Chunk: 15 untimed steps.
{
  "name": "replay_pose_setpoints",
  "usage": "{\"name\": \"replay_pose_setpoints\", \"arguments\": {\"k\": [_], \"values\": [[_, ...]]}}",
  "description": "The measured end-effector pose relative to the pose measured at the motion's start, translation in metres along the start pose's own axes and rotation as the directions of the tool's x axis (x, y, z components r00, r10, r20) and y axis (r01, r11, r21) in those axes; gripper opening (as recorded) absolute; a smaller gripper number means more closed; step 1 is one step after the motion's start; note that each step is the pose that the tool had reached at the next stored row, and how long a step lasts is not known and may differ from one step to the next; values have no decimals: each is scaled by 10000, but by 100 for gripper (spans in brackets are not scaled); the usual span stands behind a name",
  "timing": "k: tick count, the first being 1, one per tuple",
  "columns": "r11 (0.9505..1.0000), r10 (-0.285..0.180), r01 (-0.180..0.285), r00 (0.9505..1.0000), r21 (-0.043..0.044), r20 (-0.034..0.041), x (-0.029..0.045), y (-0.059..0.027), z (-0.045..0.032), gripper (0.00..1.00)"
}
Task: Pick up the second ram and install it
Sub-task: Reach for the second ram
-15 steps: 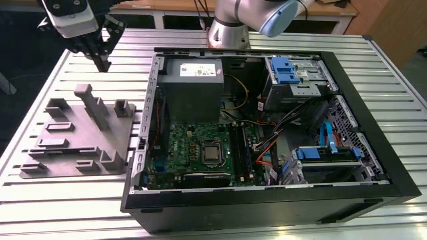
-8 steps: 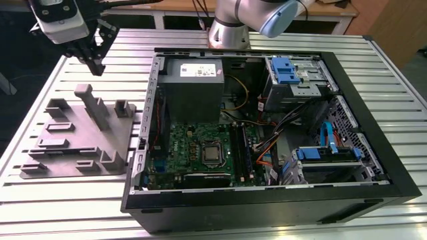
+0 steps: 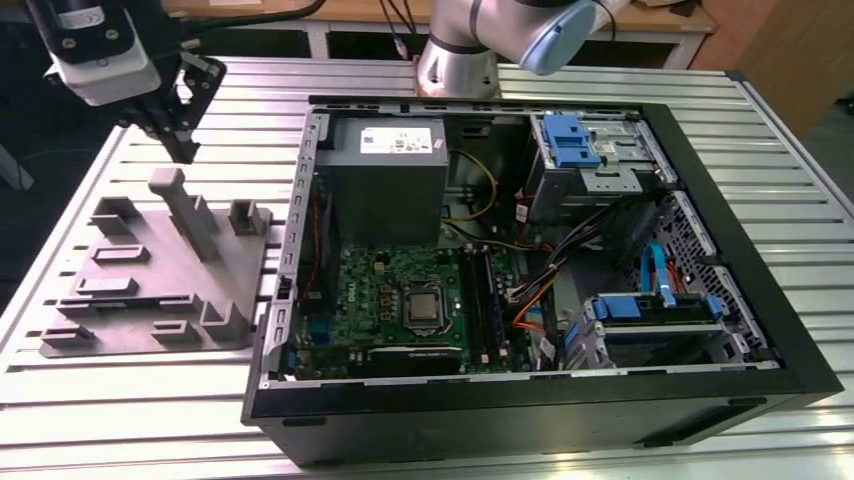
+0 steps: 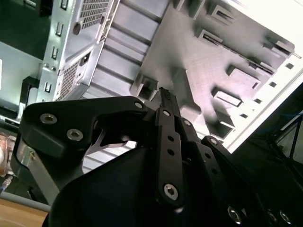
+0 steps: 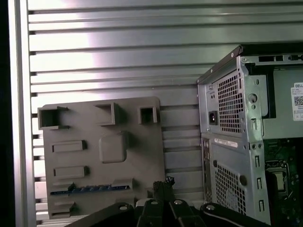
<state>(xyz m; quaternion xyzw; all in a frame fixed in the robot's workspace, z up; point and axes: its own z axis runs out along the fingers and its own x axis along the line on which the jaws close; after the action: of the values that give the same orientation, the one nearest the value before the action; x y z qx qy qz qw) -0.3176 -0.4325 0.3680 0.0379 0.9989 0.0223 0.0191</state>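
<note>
The second ram (image 5: 90, 189) is a thin blue strip seen edge-on, standing in a long slot of the grey holder tray (image 5: 142, 156). In the first wrist view my gripper (image 5: 163, 185) is beside the tray's corner, a short way from the stick's end. Its fingers are shut with nothing between them. In the exterior view the gripper (image 3: 183, 150) hangs high over the far end of the tray (image 3: 147, 275). The second wrist view has the closed fingertips (image 4: 164, 94) above the tray (image 4: 203, 71). The green motherboard (image 3: 400, 300) lies in the open computer case (image 3: 534, 390), its long black slots (image 3: 483, 300) beside the processor.
The case stands to the exterior view's right of the tray on a ribbed aluminium table (image 3: 120, 420). Its perforated rear panel (image 5: 227, 142) is close to the gripper. Inside are a grey power supply (image 3: 387, 170), blue drive cages (image 3: 574, 140) and loose cables (image 3: 534, 290). The arm's base (image 3: 454, 60) is behind the case.
</note>
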Motion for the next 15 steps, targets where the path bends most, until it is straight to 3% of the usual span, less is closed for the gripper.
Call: {"name": "replay_pose_setpoints", "arguments": {"k": [15], "values": [[10000,0,0,10000,-1,11,301,-176,102,10]]}}
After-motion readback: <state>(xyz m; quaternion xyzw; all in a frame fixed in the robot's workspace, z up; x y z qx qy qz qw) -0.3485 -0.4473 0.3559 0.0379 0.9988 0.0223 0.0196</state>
